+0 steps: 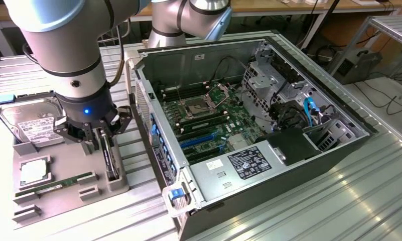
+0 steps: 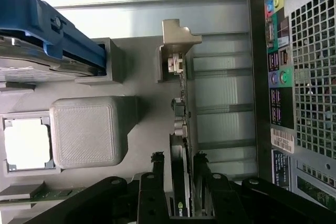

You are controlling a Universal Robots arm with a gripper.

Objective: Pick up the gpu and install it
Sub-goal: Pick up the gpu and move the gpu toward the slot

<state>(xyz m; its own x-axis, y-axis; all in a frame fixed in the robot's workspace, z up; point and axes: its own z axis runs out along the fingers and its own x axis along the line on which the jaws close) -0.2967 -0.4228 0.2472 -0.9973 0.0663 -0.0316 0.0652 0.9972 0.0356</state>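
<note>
Tool over edge-on gpu | grip: cannot tell | card partly hidden by tool

We see the gripper low over a grey tray, right at the top edge of the gpu, a thin dark card standing on edge. Beside it, toward the exterior view's right, lies an open computer case.
</note>
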